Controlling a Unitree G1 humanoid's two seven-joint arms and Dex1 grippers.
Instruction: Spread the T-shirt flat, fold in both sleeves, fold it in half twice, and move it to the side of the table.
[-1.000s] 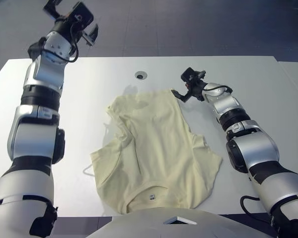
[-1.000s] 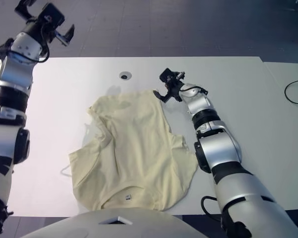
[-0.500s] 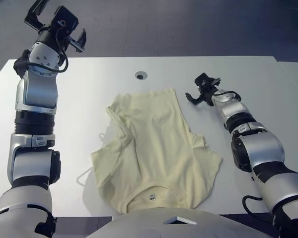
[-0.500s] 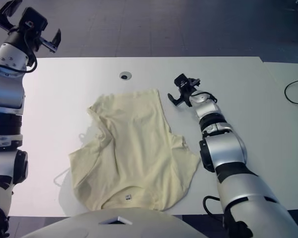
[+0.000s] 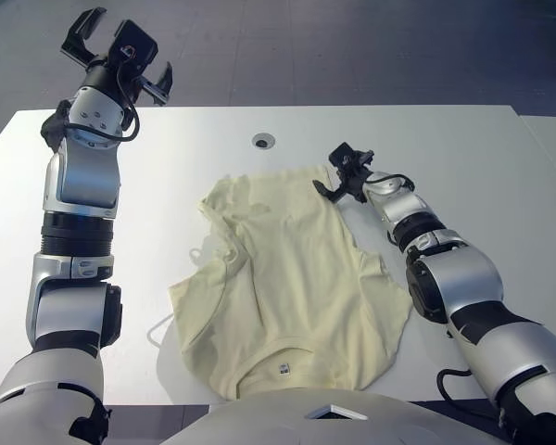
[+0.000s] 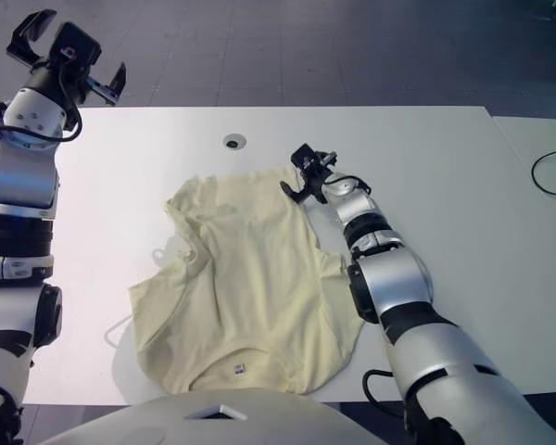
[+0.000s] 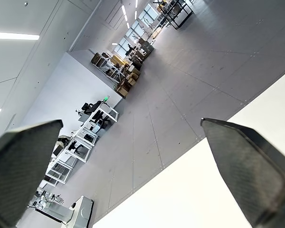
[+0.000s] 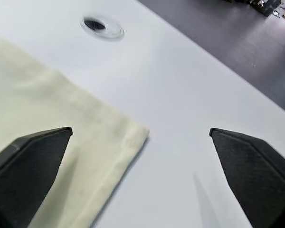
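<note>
A pale yellow T-shirt (image 5: 287, 278) lies rumpled on a white table (image 5: 463, 139), its far hem corner just beneath the right gripper (image 5: 332, 171), whose two fingers are spread wide and grasp nothing, while the left gripper (image 5: 120, 48), likewise spread and empty, hangs high, well apart from it.

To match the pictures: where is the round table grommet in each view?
Left eye view: grommet, far centre of the table, beyond the T-shirt.
Right eye view: same spot.
Right wrist view, past the T-shirt's corner.
Left wrist view: faces the room floor instead.
Shared landmark: that T-shirt corner.
</note>
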